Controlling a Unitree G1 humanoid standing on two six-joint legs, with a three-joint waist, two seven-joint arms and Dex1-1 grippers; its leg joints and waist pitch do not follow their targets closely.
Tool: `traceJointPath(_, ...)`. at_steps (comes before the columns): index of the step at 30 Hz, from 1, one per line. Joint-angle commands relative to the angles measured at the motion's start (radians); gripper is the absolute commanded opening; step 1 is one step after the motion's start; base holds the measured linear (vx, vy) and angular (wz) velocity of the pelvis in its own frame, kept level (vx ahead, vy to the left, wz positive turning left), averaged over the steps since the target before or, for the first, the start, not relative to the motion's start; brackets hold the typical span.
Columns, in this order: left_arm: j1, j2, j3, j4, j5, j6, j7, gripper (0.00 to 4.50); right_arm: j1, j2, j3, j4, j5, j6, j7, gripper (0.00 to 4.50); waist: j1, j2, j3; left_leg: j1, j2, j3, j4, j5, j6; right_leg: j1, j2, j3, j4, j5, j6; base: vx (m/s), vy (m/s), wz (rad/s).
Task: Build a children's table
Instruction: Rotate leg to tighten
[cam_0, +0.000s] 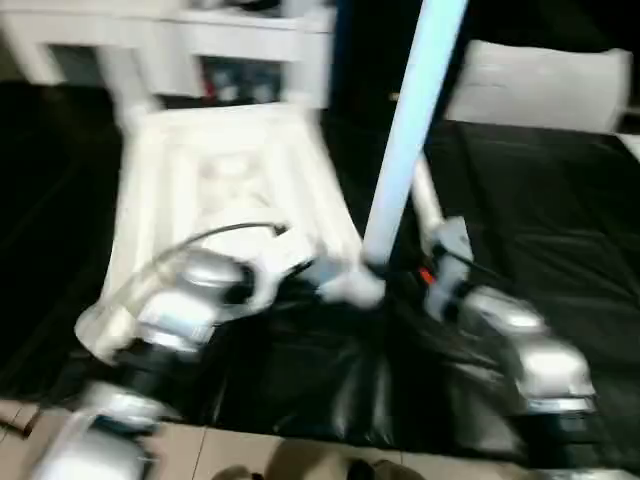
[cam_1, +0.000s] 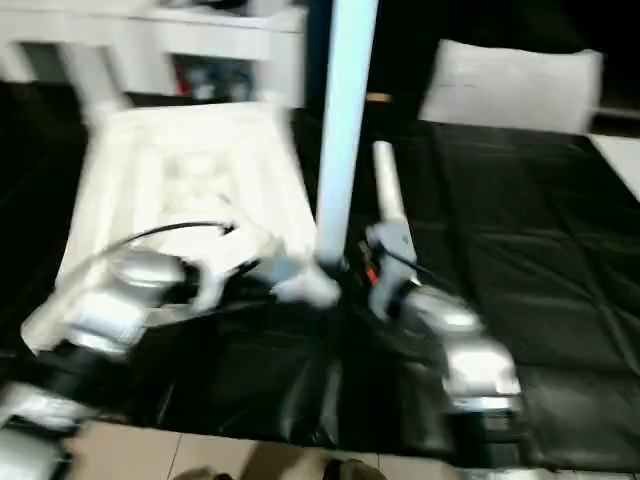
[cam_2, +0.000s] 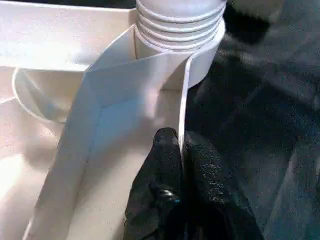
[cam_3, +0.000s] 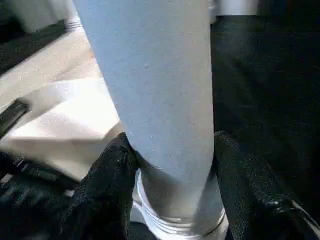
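Note:
The children's table top (cam_0: 230, 170) lies upside down on black cloth, ribs facing up. One white leg (cam_0: 410, 130) stands upright in its near right corner socket (cam_2: 207, 55), with screw threads (cam_2: 180, 20) showing above the socket. My left gripper (cam_2: 181, 145) is shut on the thin rim wall of the top just beside that socket. My right gripper (cam_3: 172, 150) is closed around the leg's lower end, one black finger (cam_3: 112, 175) pressing on each side. Another leg (cam_1: 385, 180) lies on the cloth behind my right wrist.
Black cloth (cam_0: 540, 220) covers the work area. White cabinets (cam_0: 200, 40) stand along the back, and a flat white panel (cam_0: 545, 85) lies at the back right. Pale floor (cam_0: 250, 450) shows at the cloth's near edge.

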Motion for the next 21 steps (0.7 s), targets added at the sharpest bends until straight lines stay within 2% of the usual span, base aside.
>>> traceJointPath(1,-0.05,-0.113,-0.001,-0.033,-0.022,0.0,0.131,0.0,-0.021,0.111,0.156,0.064,0.009,0.072,0.0,1.98,-0.002,0.006,-0.054,0.011,0.041,-0.03,-0.067,-0.265,0.041,0.046,-0.091,0.04,-0.124,-0.6,0.011,0.0,0.0,0.0)
traceJointPath(2,-0.072,-0.142,0.022,-0.016,-0.001,0.01,0.208,0.0,-0.052,0.142,0.163,0.104,-0.024,0.049,-0.054,1.98,-0.012,0.004,-0.055,0.007,0.048,-0.034,-0.071,-0.286,0.041,0.05,-0.089,0.039,-0.121,-0.559,0.003,0.0,0.0,0.0)
traceJointPath(3,-0.074,-0.143,0.023,-0.016,0.001,0.012,0.212,0.0,-0.053,0.145,0.163,0.105,-0.025,0.047,-0.056,1.98,-0.015,0.008,-0.055,0.007,0.051,-0.036,-0.073,-0.302,0.039,0.05,-0.089,0.038,-0.117,-0.547,-0.003,0.0,0.0,0.0)
traceJointPath(4,-0.082,-0.139,0.026,-0.012,0.012,0.005,0.226,0.0,-0.056,0.155,0.152,0.109,-0.018,0.031,-0.055,1.98,-0.021,0.006,-0.056,0.014,0.053,-0.036,-0.074,-0.326,0.04,0.049,-0.091,0.037,-0.122,-0.533,-0.008,0.0,0.0,0.0)
traceJointPath(5,-0.084,-0.137,0.025,-0.013,0.02,0.003,0.228,0.0,-0.054,0.162,0.143,0.105,-0.017,0.029,-0.057,2.33,-0.023,0.006,-0.059,0.011,0.052,-0.036,-0.074,-0.318,0.048,0.053,-0.097,0.042,-0.118,-0.505,-0.017,0.0,0.0,0.0)
traceJointPath(6,-0.086,-0.128,0.024,-0.009,0.026,-0.002,0.221,0.0,-0.048,0.162,0.132,0.101,-0.02,0.023,-0.064,2.53,-0.022,0.008,-0.059,0.006,0.053,-0.035,-0.077,-0.295,0.052,0.054,-0.099,0.049,-0.113,-0.475,-0.03,0.0,0.0,0.0)
traceJointPath(7,-0.087,-0.114,0.017,-0.004,0.033,-0.014,0.215,0.0,-0.039,0.158,0.122,0.095,-0.023,0.017,-0.073,2.66,-0.022,0.008,-0.059,0.006,0.054,-0.035,-0.078,-0.291,0.053,0.053,-0.098,0.052,-0.11,-0.463,-0.037,0.0,0.0,0.0)
traceJointPath(11,-0.083,-0.078,0.007,0.012,0.032,-0.062,0.188,0.0,-0.002,0.12,0.086,0.075,-0.033,-0.019,-0.092,3.12,-0.014,0.006,-0.067,0.005,0.054,-0.029,-0.078,-0.235,0.061,0.052,-0.099,0.07,-0.093,-0.399,-0.084,0.0,0.0,0.0)
traceJointPath(13,-0.082,-0.061,0.007,0.02,0.026,-0.101,0.162,0.0,0.026,0.076,0.073,0.061,-0.059,-0.07,-0.091,3.17,-0.008,0.007,-0.069,0.006,0.052,-0.025,-0.076,-0.223,0.062,0.051,-0.101,0.074,-0.095,-0.403,-0.088,0.0,0.0,0.0)
traceJointPath(16,-0.083,-0.058,0.011,0.03,0.024,-0.114,0.157,0.0,0.04,0.068,0.042,0.049,-0.032,-0.066,-0.08,3.48,-0.002,0.007,-0.073,-0.002,0.055,-0.025,-0.077,-0.194,0.07,0.058,-0.098,0.075,-0.087,-0.366,-0.097,0.0,0.0,0.0)
traceJointPath(17,-0.085,-0.056,0.011,0.034,0.024,-0.123,0.155,0.0,0.045,0.065,0.028,0.04,-0.024,-0.07,-0.077,3.63,-0.003,0.007,-0.075,-0.001,0.055,-0.026,-0.076,-0.201,0.07,0.059,-0.098,0.073,-0.088,-0.384,-0.094,0.0,0.0,0.0)
traceJointPath(18,-0.089,-0.057,0.02,0.047,0.02,-0.13,0.166,0.0,0.055,0.06,0.006,0.022,-0.012,-0.08,-0.078,3.69,-0.001,0.0,-0.082,0.0,0.053,-0.024,-0.072,-0.187,0.07,0.06,-0.102,0.074,-0.087,-0.391,-0.097,0.0,0.0,0.0)
traceJointPath(19,-0.093,-0.06,0.028,0.058,0.018,-0.137,0.183,0.0,0.063,0.056,-0.011,0.005,-0.001,-0.088,-0.077,3.8,0.0,0.001,-0.082,-0.005,0.05,-0.023,-0.07,-0.17,0.074,0.062,-0.103,0.076,-0.086,-0.38,-0.098,0.0,0.0,0.0)
traceJointPath(20,-0.097,-0.062,0.038,0.072,0.004,-0.155,0.186,0.0,0.073,0.053,-0.028,-0.02,0.022,-0.088,-0.067,3.8,0.004,-0.007,-0.09,-0.009,0.053,-0.021,-0.067,-0.134,0.085,0.064,-0.101,0.077,-0.08,-0.348,-0.101,0.0,0.0,0.0)
traceJointPath(21,-0.1,-0.069,0.058,0.082,-0.027,-0.167,0.179,0.0,0.094,0.048,-0.048,-0.071,0.065,-0.083,-0.039,3.95,0.011,-0.009,-0.094,-0.01,0.051,-0.019,-0.064,-0.099,0.099,0.062,-0.101,0.079,-0.072,-0.31,-0.107,0.0,0.0,0.0)
